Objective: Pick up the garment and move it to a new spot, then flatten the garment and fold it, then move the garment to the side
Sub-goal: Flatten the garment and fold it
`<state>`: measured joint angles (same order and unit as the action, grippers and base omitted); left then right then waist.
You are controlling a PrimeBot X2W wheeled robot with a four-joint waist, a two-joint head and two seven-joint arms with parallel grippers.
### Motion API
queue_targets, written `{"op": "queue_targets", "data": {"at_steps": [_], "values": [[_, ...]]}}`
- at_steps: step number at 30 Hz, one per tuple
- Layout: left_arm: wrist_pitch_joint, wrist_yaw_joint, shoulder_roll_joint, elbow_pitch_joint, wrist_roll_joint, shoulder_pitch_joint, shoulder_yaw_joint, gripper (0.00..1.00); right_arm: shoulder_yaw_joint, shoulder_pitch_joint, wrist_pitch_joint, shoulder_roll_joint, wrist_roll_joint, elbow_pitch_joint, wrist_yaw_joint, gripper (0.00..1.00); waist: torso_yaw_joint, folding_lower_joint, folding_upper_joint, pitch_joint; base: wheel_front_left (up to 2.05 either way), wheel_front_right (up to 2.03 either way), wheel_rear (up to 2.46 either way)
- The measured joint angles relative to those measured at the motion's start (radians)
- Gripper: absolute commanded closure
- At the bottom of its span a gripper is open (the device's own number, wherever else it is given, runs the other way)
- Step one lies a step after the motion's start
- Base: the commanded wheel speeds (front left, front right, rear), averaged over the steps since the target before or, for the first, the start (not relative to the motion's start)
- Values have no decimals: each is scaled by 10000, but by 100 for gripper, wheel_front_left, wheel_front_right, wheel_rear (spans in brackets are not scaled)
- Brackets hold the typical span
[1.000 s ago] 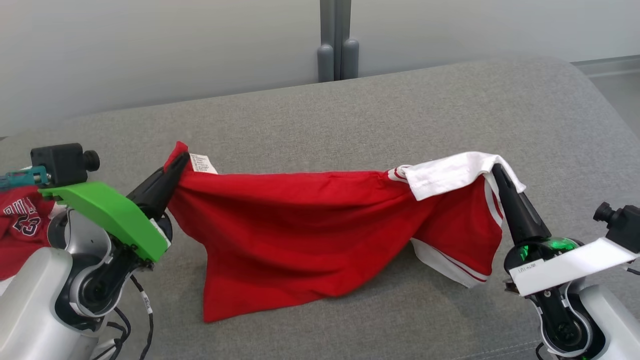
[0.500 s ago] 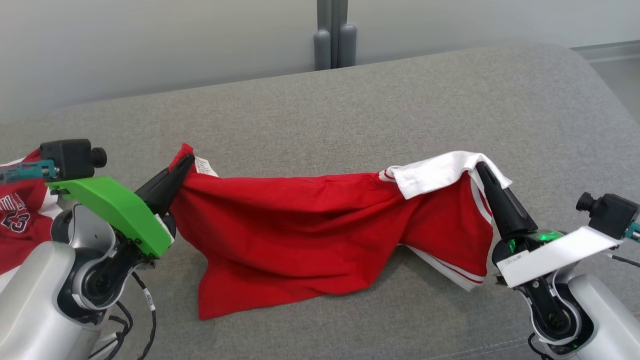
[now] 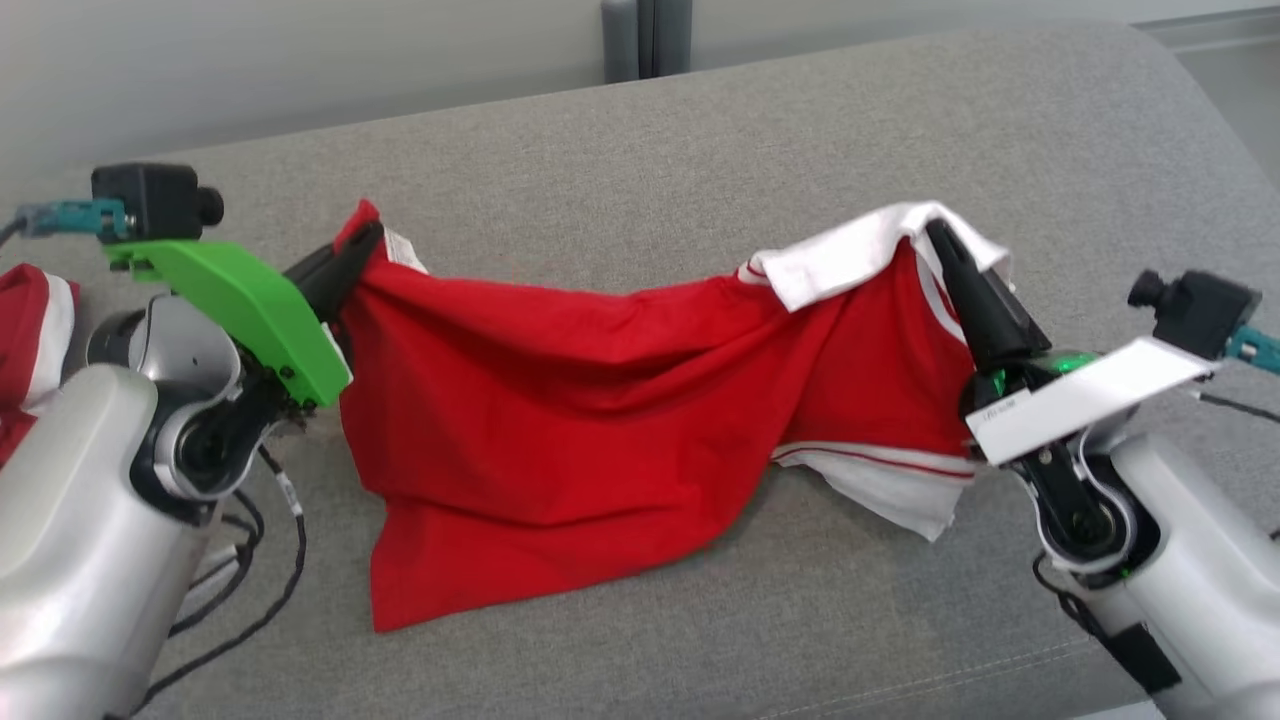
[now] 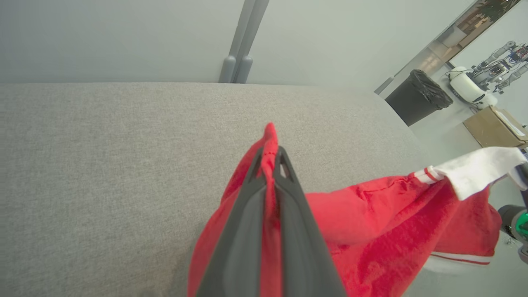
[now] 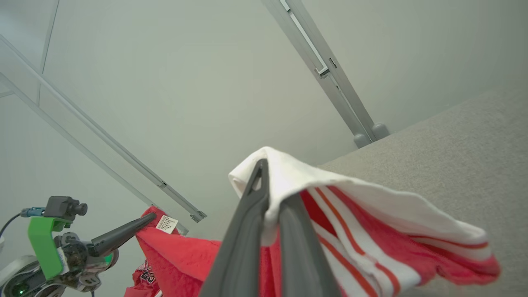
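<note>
The garment (image 3: 560, 400) is red with white trim and stripes. It hangs stretched between my two grippers above the grey cushion (image 3: 700, 130), its lower hem resting on the fabric. My left gripper (image 3: 365, 240) is shut on the garment's left corner, beside a small white label (image 3: 400, 248). The left wrist view shows red cloth (image 4: 371, 222) pinched between that gripper's (image 4: 270, 154) dark fingers. My right gripper (image 3: 935, 235) is shut on the white-trimmed right edge, and in the right wrist view white cloth (image 5: 297, 173) drapes over its fingertips (image 5: 268, 173).
Another red garment (image 3: 30, 330) with white trim lies at the far left behind my left arm. A grey post (image 3: 645, 35) stands behind the cushion. In the left wrist view a black bin (image 4: 416, 97) and a cardboard box (image 4: 495, 128) stand beyond the cushion's right end.
The camera has tilted down, shifting the whole picture. Both grippers have lowered the garment's corners slightly, and the cloth hangs longer between them.
</note>
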<state>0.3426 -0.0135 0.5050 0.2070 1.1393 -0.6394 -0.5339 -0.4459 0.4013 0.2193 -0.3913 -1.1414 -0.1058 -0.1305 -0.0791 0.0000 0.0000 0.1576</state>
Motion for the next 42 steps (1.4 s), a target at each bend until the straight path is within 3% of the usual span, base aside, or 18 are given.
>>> {"op": "queue_targets", "data": {"at_steps": [7,12,16,19,23,32,42], "values": [[314,251,-464,2282,-763,-2848,-211,100,-823,3375,21,556,-357,-1478,0,100,-246,0,0,683,0,0,0],[-1258,629,-892,3701,-1444,-4992,155,100,-1012,5577,299,878,-345,-2548,2,100,-455,0,0,1046,0,0,0],[-2052,1081,-1267,4498,-1436,-5623,272,100,-786,6392,420,888,67,-2744,0,100,-485,0,0,1066,0,0,0],[-2130,1310,-1478,4777,-1360,-5377,-4,100,-734,6010,433,817,431,-2472,0,100,-369,0,0,990,0,0,0],[-2190,1381,-1465,4631,-869,-3998,-314,100,-1482,4397,431,476,640,-2194,0,100,-115,0,0,805,0,0,0],[-2955,1400,-779,2435,-71,-847,-316,100,-1517,1725,431,-63,426,-1643,0,100,181,0,0,429,0,0,0],[-3904,-105,-65,-1139,105,2754,-134,100,-790,-788,433,-253,234,-744,0,100,357,0,0,-73,0,0,0]]}}
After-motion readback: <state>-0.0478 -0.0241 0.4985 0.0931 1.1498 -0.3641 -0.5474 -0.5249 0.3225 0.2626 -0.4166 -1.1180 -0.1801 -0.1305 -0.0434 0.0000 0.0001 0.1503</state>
